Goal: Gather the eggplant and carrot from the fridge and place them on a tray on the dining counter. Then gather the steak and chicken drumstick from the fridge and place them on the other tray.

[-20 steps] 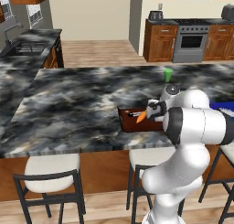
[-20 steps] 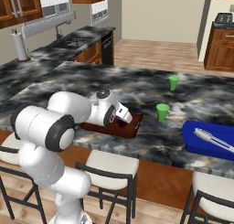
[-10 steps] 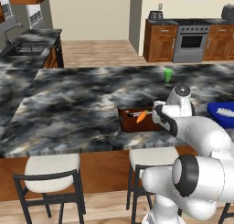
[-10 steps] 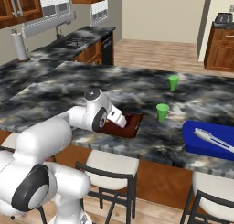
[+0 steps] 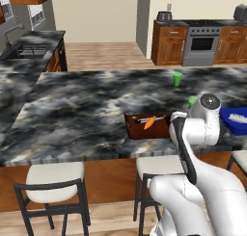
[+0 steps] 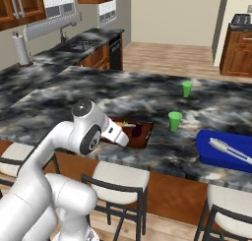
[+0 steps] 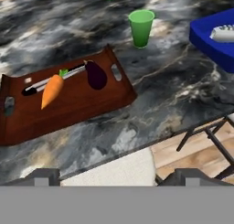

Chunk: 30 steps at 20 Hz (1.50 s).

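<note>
- Left base view: my arm rises at the lower right, its wrist bent back over the near edge of the dining counter (image 5: 91, 95). The tray (image 5: 137, 129) sits at that edge with the carrot (image 5: 149, 122) lying in it. The other tray (image 5: 235, 124) is off to the right, near the same edge, and a green cup (image 5: 178, 78) stands further back.
- Right base view: the brown tray (image 6: 142, 136) is partly hidden behind my forearm; I can make out the eggplant (image 6: 137, 130) as a dark lump inside it. The blue tray (image 6: 216, 149) holds a pale, long item I can't identify, and no meat that I can tell.
- Hand view: my gripper (image 7: 111, 176) hangs empty, jaws spread wide, its fingertips (image 7: 42, 176) just off the counter's near edge. Carrot (image 7: 51, 90) and eggplant (image 7: 96, 75) lie side by side in the tray (image 7: 82, 109), beside a thin dark utensil.
- Judgement: the vegetable half looks done. The steak and chicken drumstick remain, so the fridge trip comes next.
</note>
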### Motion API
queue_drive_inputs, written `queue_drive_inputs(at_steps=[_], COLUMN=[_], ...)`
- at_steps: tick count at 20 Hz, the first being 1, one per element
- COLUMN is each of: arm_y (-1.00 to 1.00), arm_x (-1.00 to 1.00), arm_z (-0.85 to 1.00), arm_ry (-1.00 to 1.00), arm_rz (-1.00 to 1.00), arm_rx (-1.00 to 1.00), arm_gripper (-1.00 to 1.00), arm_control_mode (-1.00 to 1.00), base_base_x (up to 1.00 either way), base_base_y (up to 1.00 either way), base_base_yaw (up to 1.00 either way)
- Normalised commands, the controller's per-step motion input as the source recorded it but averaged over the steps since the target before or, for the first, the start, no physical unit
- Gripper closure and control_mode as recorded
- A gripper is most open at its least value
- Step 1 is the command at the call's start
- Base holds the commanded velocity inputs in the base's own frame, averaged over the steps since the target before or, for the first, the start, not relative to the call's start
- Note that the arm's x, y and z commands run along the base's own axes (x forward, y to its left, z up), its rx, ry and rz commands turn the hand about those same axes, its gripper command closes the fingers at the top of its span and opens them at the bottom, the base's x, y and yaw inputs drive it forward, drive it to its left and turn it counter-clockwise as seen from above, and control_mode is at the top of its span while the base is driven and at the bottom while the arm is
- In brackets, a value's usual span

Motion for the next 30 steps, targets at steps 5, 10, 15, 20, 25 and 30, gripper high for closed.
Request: queue_drive_inputs(at_steps=[5,10,15,20,25,30], arm_y=[0.00,0.00,0.05,0.01,0.00,0.00], arm_x=[-0.89,-0.92,-0.44,0.00,0.00,0.00], arm_z=[0.61,0.43,0.02,0.00,0.00,0.00], arm_ry=[0.00,-0.02,-0.02,0.00,0.00,0.00], arm_rz=[0.00,0.00,0.01,0.01,0.00,0.00], arm_rx=[0.00,0.00,-0.01,0.00,0.00,0.00], arm_gripper=[-1.00,-1.00,-1.00,-1.00,-1.00,-1.00], arm_control_mode=[-1.00,-1.00,-1.00,1.00,1.00,1.00], base_base_x=[0.00,0.00,0.00,-0.28,-0.98,-0.65], base_base_y=[0.00,0.00,0.00,-0.04,-0.46,-0.68], base_base_yaw=[0.00,0.00,0.00,-0.02,-0.23,-0.30])
